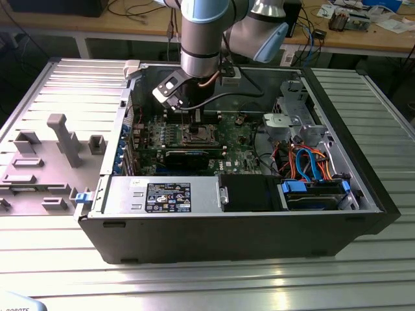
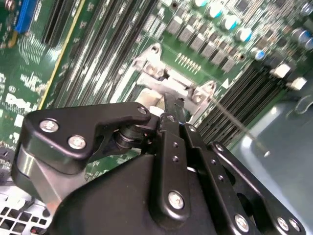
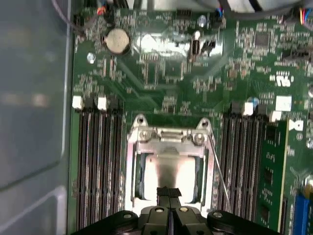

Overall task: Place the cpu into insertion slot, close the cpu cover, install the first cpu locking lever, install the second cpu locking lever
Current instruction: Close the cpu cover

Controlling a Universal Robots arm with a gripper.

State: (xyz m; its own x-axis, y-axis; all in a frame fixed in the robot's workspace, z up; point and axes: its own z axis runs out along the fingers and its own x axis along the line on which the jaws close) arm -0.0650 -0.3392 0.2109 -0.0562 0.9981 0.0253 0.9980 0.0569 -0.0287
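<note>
Exterior view: my arm (image 1: 204,45) stands upright inside the open computer case (image 1: 350,194), wrist pointing straight down over the insertion slot (image 1: 196,135) on the far part of the board.
In the first wrist view I see the gripper (image 3: 168,191) with its fingers pressed together, tips over the silver top of the cpu (image 3: 168,169). The cpu sits in the slot, framed by the cpu cover (image 3: 168,136). A thin locking lever (image 3: 219,178) slants just beside the cover, between it and the memory slots (image 3: 242,156).

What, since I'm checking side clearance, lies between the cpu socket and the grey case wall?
In the first wrist view, long dark memory slots fill the stretch between the insertion slot and the case wall.
</note>
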